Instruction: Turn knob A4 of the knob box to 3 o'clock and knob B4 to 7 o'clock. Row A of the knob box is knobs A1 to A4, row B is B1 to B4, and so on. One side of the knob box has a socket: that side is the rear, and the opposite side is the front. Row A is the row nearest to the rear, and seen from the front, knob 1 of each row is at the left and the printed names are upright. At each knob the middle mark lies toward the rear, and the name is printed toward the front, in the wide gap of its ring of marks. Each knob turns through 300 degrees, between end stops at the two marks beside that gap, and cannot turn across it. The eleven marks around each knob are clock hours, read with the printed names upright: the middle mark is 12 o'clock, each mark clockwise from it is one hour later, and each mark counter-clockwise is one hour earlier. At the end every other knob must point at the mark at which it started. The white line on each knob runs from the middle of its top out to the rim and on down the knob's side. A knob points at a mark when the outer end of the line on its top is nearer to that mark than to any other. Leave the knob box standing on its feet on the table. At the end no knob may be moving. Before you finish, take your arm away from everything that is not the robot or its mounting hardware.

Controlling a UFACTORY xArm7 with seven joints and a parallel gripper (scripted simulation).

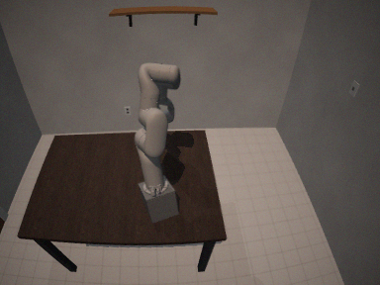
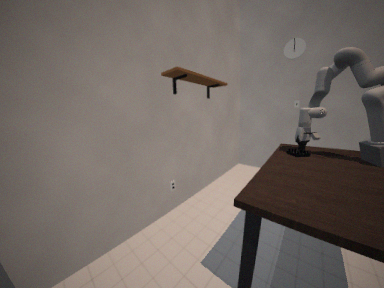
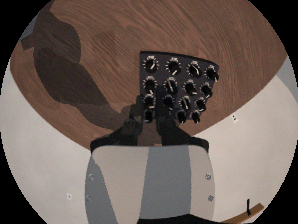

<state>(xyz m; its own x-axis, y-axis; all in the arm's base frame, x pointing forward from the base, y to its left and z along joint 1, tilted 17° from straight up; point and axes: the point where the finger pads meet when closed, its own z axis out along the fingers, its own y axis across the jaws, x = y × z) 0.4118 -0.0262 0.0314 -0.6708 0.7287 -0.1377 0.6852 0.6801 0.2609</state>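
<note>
The knob box (image 3: 178, 87) (image 2: 299, 155) is a flat black panel with several rows of black knobs. It stands near the table's far edge. In the top view the arm hides it. My gripper (image 3: 149, 103) (image 2: 301, 144) points straight down over the box's near left corner in the wrist view. Its fingers stand a little apart on either side of a knob (image 3: 149, 115) in the nearest row and do not clamp it. The printed names and white lines are too small to read.
The dark wooden table (image 1: 89, 188) (image 2: 320, 195) (image 3: 133, 23) carries the arm's grey base block (image 1: 160, 205) (image 2: 371, 152). The table's edge runs just below the box in the wrist view, with the plain wall past it. A wooden shelf (image 1: 163, 11) (image 2: 194, 77) hangs on the wall.
</note>
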